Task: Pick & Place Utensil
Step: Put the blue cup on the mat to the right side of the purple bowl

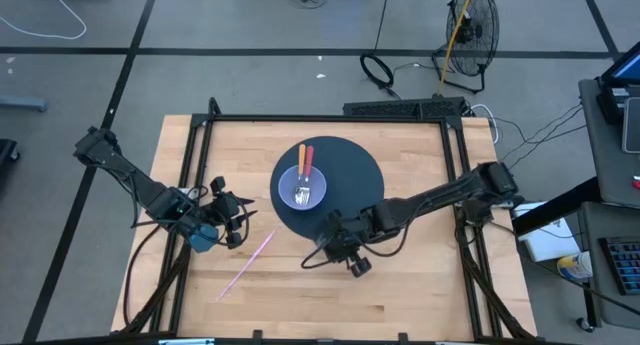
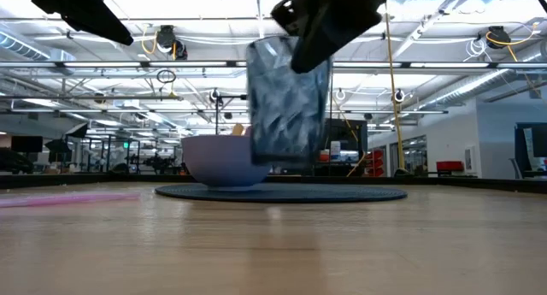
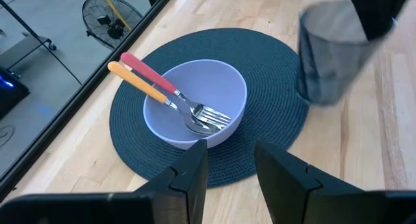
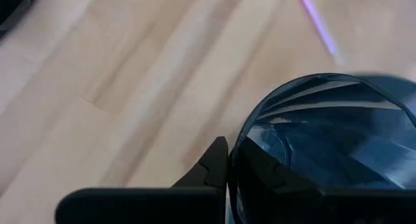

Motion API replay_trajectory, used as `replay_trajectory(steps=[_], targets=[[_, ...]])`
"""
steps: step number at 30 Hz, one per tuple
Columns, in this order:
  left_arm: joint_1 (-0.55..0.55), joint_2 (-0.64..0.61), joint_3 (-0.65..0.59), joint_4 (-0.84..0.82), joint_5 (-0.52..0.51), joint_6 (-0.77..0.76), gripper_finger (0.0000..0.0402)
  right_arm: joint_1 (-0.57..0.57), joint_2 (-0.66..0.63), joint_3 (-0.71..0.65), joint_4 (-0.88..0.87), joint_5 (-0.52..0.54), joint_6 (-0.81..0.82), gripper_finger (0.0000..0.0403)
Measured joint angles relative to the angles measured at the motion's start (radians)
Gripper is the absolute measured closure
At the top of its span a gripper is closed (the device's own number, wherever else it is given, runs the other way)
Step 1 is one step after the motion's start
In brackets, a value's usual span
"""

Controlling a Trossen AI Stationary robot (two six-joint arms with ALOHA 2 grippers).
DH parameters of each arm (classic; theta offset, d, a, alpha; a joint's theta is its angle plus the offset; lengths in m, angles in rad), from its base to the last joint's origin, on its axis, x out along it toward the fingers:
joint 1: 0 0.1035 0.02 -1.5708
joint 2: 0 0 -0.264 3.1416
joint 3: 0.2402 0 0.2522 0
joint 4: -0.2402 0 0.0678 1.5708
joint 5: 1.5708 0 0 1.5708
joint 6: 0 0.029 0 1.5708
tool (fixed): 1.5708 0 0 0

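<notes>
- While gripping a clear tumbler [image 2: 289, 103] above the surface [image 1: 420, 275], the right tool [image 1: 338, 237] hovers beside the dark mat [image 1: 352, 165].
- Beyond it, the bowl [image 3: 224, 94] holds two utensils [image 3: 166, 94].
- Left tool [image 3: 231, 169] waits parted, empty; a pink utensil [image 1: 247, 262] lies beside it.

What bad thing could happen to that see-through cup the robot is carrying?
The right gripper holds the glass lifted off the table, so if the grip loosens it might drop and crack. It hangs close to the bowl with the fork and spoon, so a sideways swing might knock them. The left gripper waits open nearby, and the pink straw lies on the table where a low pass might sweep it.
</notes>
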Motion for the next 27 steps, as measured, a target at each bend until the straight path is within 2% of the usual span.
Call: replay_trajectory(steps=[8,13,17,20,23,27], targets=[[0.000,0.000,0.000,-0.001,0.000,0.001,0.0268,-0.043,-0.104,0.000,-0.160,0.151,0.057,0.0394],[0.000,0.000,0.000,-0.001,0.000,0.000,0.0268,-0.117,-0.184,-0.068,-0.171,0.155,0.062,0.0394],[0.000,0.000,0.000,-0.001,0.000,0.001,0.0268,-0.196,-0.266,-0.179,-0.117,0.153,0.067,0.0394],[0.000,0.000,0.000,0.000,0.000,0.014,0.0268,-0.270,-0.327,-0.273,-0.010,0.109,0.053,0.0394],[0.002,0.000,0.000,0.005,0.000,0.022,0.0268,-0.354,-0.360,-0.353,0.100,0.009,0.035,0.0394],[0.003,0.000,0.000,0.010,-0.017,0.026,0.0268,-0.447,-0.344,-0.380,0.145,-0.087,0.027,0.0394]])
